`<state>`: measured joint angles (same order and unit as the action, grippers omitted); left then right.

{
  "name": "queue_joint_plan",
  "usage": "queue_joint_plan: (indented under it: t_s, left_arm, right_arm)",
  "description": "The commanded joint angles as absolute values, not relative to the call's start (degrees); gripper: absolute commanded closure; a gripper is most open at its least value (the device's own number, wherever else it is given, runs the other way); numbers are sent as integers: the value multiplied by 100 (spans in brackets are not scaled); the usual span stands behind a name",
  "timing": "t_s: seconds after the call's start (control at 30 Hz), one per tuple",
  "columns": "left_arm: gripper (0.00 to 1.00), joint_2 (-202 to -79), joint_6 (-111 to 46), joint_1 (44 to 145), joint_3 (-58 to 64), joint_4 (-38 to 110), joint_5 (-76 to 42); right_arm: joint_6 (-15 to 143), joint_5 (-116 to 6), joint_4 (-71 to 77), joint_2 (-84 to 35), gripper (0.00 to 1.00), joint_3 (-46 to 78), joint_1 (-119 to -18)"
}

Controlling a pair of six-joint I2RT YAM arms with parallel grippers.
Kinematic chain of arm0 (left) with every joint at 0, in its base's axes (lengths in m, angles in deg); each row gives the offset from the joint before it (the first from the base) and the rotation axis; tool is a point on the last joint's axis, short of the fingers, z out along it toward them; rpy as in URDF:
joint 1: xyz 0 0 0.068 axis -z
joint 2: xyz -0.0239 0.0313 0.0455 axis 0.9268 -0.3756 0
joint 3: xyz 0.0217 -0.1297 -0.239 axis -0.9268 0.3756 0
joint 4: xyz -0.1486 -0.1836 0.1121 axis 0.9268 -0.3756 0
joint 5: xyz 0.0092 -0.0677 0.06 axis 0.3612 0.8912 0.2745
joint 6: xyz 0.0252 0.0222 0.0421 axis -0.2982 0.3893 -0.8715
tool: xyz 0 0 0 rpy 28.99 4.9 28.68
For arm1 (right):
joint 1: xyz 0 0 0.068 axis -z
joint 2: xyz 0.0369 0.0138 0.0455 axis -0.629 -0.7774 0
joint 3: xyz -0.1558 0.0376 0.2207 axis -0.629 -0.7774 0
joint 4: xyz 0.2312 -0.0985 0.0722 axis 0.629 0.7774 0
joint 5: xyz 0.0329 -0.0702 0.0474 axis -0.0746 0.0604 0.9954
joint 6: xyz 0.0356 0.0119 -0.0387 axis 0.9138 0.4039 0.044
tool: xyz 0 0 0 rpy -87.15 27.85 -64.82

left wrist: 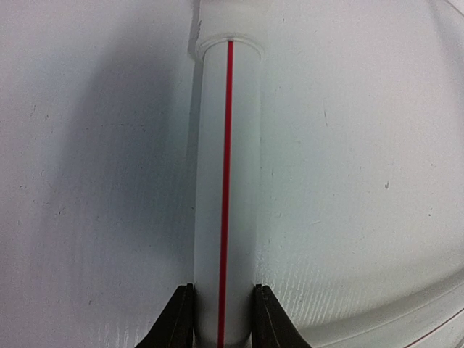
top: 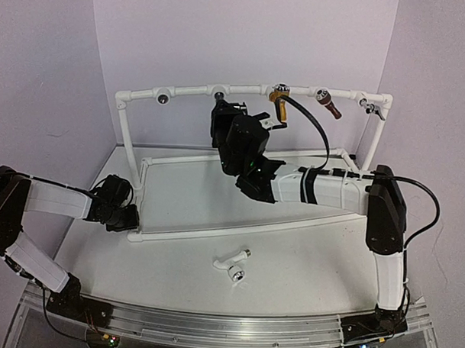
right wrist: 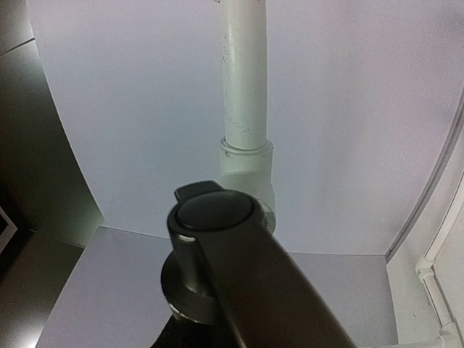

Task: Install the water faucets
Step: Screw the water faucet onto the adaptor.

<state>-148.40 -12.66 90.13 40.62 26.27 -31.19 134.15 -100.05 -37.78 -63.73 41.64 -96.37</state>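
Faucet, black with lever handle, sits against white pipe fitting; whether right hand grips it cannot be told. Left hand clamps red-striped pipe on bench.

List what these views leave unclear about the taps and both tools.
- Right tool: top view, its wrist covers the fingers; right wrist view, the dark tap fills the lower middle of the frame.
- Dark tap's joint with the pipe fitting: right wrist view, behind the tap's cap.
- White tap: top view, too small to tell one piece from two.
- Left tool on the base pipe: left wrist view, bottom edge cuts its fingers.
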Motion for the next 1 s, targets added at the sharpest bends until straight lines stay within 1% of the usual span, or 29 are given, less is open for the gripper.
queue_joint_plan:
  t_s: [0.0, 0.07, 0.13, 0.3, 0.37, 0.4, 0.47, 0.53, 0.57, 0.63, 0.8, 0.97]
  left_arm:
    - [100, -14829, -937, 9093, 4071, 2356, -2747]
    - [100, -14836, -930, 9093, 4070, 2348, -2757]
    - [100, -14845, -928, 9092, 4062, 2346, -2762]
    - [100, -14877, -923, 9100, 4049, 2343, -2772]
    - [100, -14888, -928, 9104, 4037, 2337, -2771]
    - [100, -14896, -928, 9104, 4032, 2337, -2772]
    - [100, -14915, -932, 9103, 4019, 2336, -2771]
    - [100, -14916, -937, 9104, 4017, 2336, -2772]
    - [100, -14916, -941, 9111, 4017, 2336, -2772]
    - [100, -14916, -937, 9109, 4017, 2336, -2769]
    - [100, -14934, -937, 9121, 4009, 2337, -2772]
    - [100, -14942, -937, 9119, 4008, 2331, -2779]
  right_arm:
    - [13831, -9580, -4237, -6290, 89, 4089, -9379]
    - [13583, -9554, -4355, -6258, 81, 4063, -9377]
    - [13364, -9558, -4455, -6202, 70, 4009, -9376]
    - [12838, -9409, -4806, -6092, 50, 3846, -9376]
    - [12696, -9341, -4883, -6044, 40, 3771, -9394]
    - [12634, -9341, -4886, -5995, 35, 3716, -9408]
    - [12505, -9377, -4893, -5891, 19, 3586, -9445]
    - [12343, -9415, -4886, -5791, 8, 3457, -9510]
    - [12318, -9402, -4888, -5760, 4, 3394, -9526]
    - [12238, -9283, -4906, -5676, 2, 3276, -9552]
    - [11736, -9257, -5266, -5350, 2, 2810, -9652]
    - [11792, -9220, -5184, -4898, 2, 2215, -9737]
